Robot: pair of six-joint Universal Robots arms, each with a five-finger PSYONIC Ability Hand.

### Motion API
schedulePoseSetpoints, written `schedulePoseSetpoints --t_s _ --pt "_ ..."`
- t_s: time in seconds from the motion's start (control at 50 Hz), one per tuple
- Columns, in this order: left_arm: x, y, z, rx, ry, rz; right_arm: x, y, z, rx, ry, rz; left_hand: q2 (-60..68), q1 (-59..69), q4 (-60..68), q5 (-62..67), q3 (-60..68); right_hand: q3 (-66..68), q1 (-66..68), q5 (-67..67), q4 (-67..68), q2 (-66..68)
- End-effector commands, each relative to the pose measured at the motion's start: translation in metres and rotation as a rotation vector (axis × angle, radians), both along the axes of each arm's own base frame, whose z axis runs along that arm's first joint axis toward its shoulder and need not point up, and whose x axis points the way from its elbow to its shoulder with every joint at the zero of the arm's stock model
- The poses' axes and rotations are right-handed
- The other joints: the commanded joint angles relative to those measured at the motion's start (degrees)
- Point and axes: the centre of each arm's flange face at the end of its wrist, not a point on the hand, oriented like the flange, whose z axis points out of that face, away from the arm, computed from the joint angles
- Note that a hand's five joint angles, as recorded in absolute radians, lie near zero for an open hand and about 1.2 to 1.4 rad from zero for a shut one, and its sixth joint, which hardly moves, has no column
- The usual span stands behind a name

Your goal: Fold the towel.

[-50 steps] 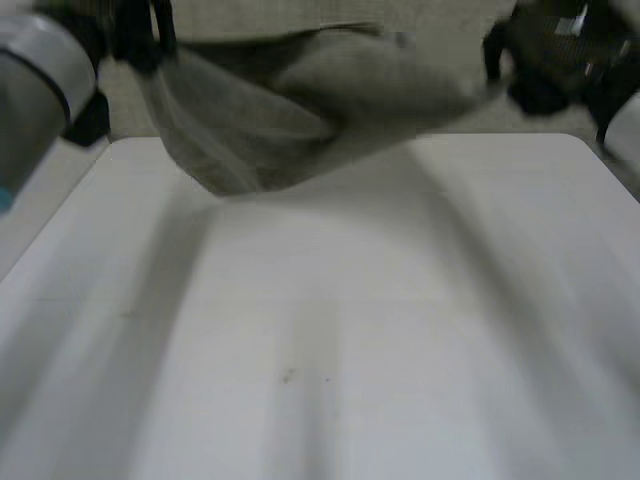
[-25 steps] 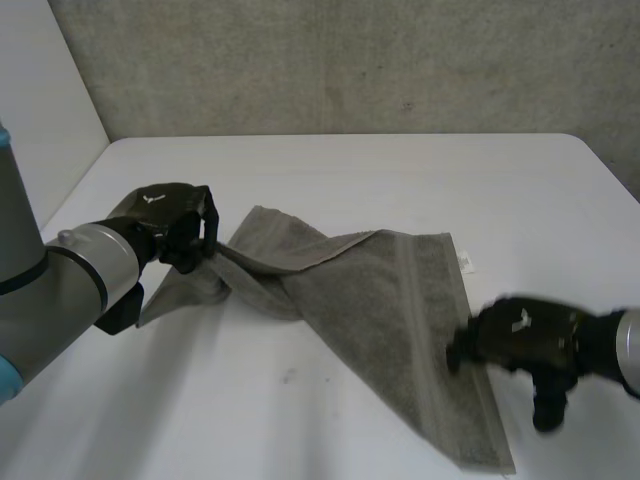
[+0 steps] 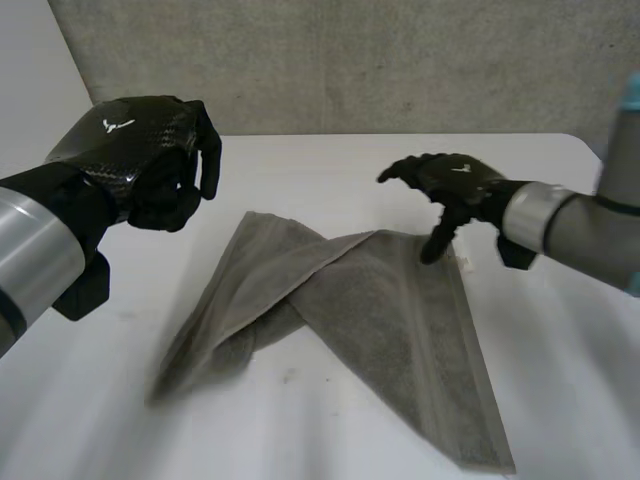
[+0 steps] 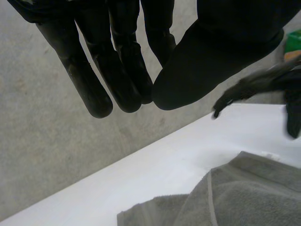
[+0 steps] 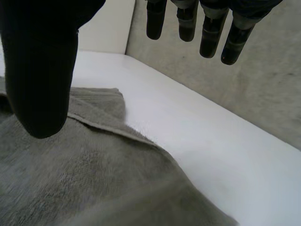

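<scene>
My worktop (image 3: 330, 165) is a plain white slab with a rounded far corner on my right, and soft, even light lies across it. A small dark speck (image 3: 288, 377) marks it on the side nearest me. Behind its far edge I face a rough, mottled grey wall (image 3: 380, 60). On my left a smooth white panel (image 3: 40, 80) stands beside the worktop and meets the grey wall in a straight seam. Near that wall sits something green (image 4: 294, 38); I cannot tell what it is.
</scene>
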Motion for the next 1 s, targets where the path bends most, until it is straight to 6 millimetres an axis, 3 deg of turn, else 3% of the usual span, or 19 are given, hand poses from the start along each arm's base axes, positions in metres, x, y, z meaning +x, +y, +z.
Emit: schedulePoseSetpoints --t_s 0.02,0.1,0.2,0.22,0.24,0.28,0.34,0.38,0.5,0.54,0.6,0.82,1.0 --pt "0.001 0.019 -0.006 -0.025 -0.056 -0.036 0.046 -0.006 -0.05 0.046 0.011 0.103 10.2 11.2 10.3 10.7 10.3 0.4 -0.4 -2.6 0.0 0.3" --pt "0.002 0.02 -0.021 -0.016 -0.118 -0.037 0.065 0.008 -0.072 0.078 0.034 0.146 10.2 11.2 10.3 10.7 10.3 0.4 -0.4 -2.6 0.0 0.3" --pt "0.004 0.012 -0.041 0.002 -0.129 -0.016 0.066 0.014 -0.074 0.079 0.037 0.144 9.2 10.2 9.3 9.8 9.3 0.4 -0.4 -2.6 0.0 0.3" --pt "0.007 0.008 -0.047 0.005 -0.128 0.003 0.066 0.014 -0.074 0.079 0.037 0.144 -6.1 -5.1 -6.0 -5.6 -6.0 0.4 -0.4 -2.6 0.0 0.3" --pt "0.007 0.007 -0.047 0.005 -0.128 0.003 0.065 0.014 -0.07 0.063 0.033 0.135 -6.2 -5.3 -6.2 -5.7 -6.2 0.4 -0.4 -2.6 0.0 0.3" --pt "0.013 -0.005 -0.061 0.016 -0.129 0.045 0.064 0.015 -0.065 0.039 0.028 0.129 -31.0 -30.1 -31.0 -30.5 -31.0 0.4 -0.4 -2.6 0.0 0.3" --pt "0.015 -0.011 -0.069 0.029 -0.13 0.061 0.058 0.015 -0.056 -0.005 0.023 0.099 -38.4 -37.4 -38.3 -37.8 -38.3 0.4 -0.4 -2.6 0.0 0.3" --pt "0.012 -0.022 -0.087 0.063 -0.125 0.071 0.056 0.016 -0.052 -0.021 0.024 0.083 -47.8 -46.8 -47.7 -47.2 -47.7 0.4 -0.4 -2.6 0.0 0.3" --pt "0.005 -0.03 -0.112 0.149 -0.105 0.069 0.045 0.023 -0.049 -0.032 0.036 0.045 -47.6 -46.7 -47.6 -47.1 -47.6 0.4 -0.4 -2.6 0.0 0.3" --pt "0.002 -0.036 -0.131 0.236 -0.091 0.078 0.041 0.021 -0.051 -0.031 0.038 0.03 -47.1 -46.2 -47.1 -46.6 -47.1 0.4 -0.4 -2.6 0.0 0.3" --pt "0.0 -0.04 -0.144 0.309 -0.054 0.091 0.026 0.011 -0.056 -0.023 0.04 -0.02 -46.0 -45.0 -45.9 -45.4 -45.9 0.4 -0.4 -2.6 0.0 0.3" --pt "0.006 -0.036 -0.152 0.458 0.023 0.14 0.02 -0.001 -0.07 -0.033 0.043 -0.048 -42.7 -41.8 -42.7 -42.2 -42.7 0.4 -0.4 -2.6 0.0 0.3" --pt "0.006 -0.036 -0.156 0.469 0.016 0.148 0.02 -0.001 -0.076 -0.022 0.048 -0.045 -42.7 -41.8 -42.7 -42.2 -42.7 0.4 -0.4 -2.6 0.0 0.3"
